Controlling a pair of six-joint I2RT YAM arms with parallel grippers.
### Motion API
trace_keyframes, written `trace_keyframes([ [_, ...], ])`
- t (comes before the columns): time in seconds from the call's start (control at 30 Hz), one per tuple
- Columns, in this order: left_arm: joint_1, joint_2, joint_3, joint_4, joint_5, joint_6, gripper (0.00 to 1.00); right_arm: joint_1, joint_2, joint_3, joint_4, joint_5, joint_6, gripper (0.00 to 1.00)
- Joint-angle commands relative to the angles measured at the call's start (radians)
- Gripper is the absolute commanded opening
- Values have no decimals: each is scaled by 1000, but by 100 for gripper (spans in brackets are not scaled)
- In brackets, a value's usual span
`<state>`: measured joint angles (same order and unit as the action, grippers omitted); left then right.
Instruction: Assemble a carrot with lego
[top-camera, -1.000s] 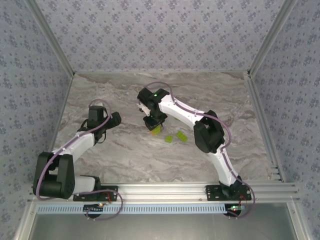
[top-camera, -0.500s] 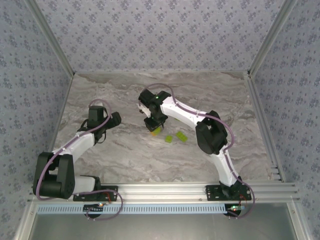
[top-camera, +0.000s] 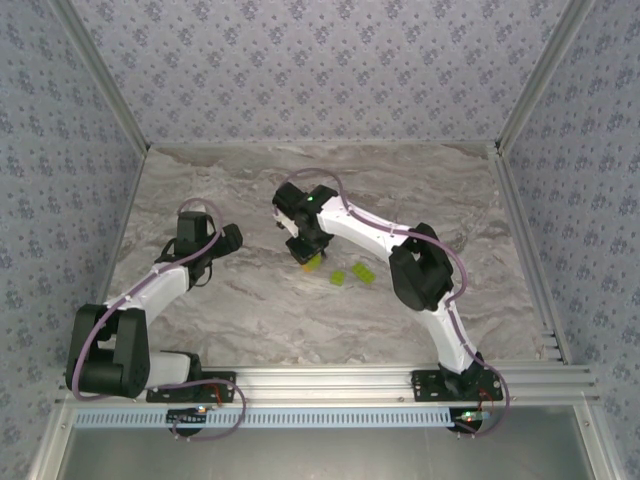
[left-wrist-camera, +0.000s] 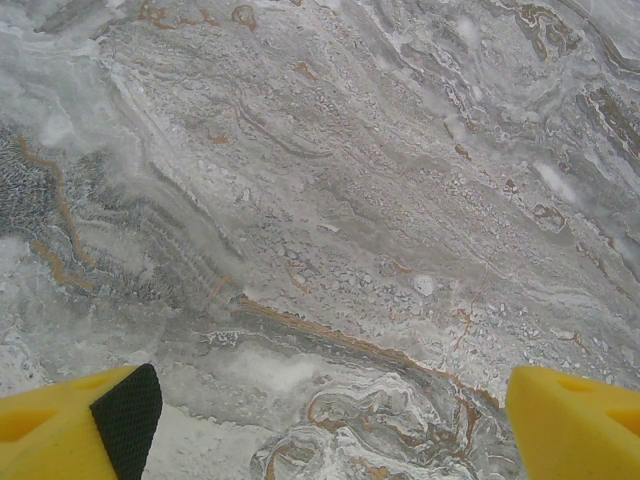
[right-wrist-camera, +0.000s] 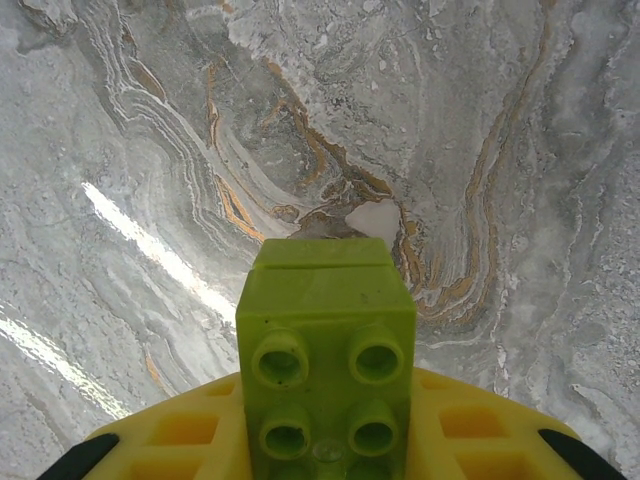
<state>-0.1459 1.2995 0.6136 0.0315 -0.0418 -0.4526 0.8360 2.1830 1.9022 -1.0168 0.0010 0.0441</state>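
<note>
My right gripper (top-camera: 308, 250) hangs over the middle of the marble table, shut on a lime-green lego piece (top-camera: 313, 262). In the right wrist view this lego piece (right-wrist-camera: 326, 340) is a studded green block with a seam near its far end, clamped between the yellow fingers (right-wrist-camera: 170, 435) of my right gripper (right-wrist-camera: 326, 445) and held above the table. Two loose lime-green lego bricks (top-camera: 338, 278) (top-camera: 364, 271) lie just right of it. My left gripper (top-camera: 231, 238) (left-wrist-camera: 330, 440) stands open over bare marble, well left of the bricks. The carrot is out of view.
The marble tabletop (top-camera: 250, 300) is enclosed by patterned walls on three sides, with metal rails at the left edge (top-camera: 120, 240) and right edge (top-camera: 520, 240). The right arm's elbow (top-camera: 415, 270) rises just right of the loose bricks.
My right gripper has stayed almost in place with the green piece still in it. The left arm has not moved.
</note>
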Motion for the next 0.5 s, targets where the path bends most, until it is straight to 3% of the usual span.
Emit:
trace_keyframes([
  [0.0, 2, 1, 10, 18, -13, 20, 91, 25, 118, -87, -62, -24, 13, 33],
  [0.47, 2, -1, 11, 18, -11, 22, 91, 44, 176, -163, -92, -22, 0, 33],
])
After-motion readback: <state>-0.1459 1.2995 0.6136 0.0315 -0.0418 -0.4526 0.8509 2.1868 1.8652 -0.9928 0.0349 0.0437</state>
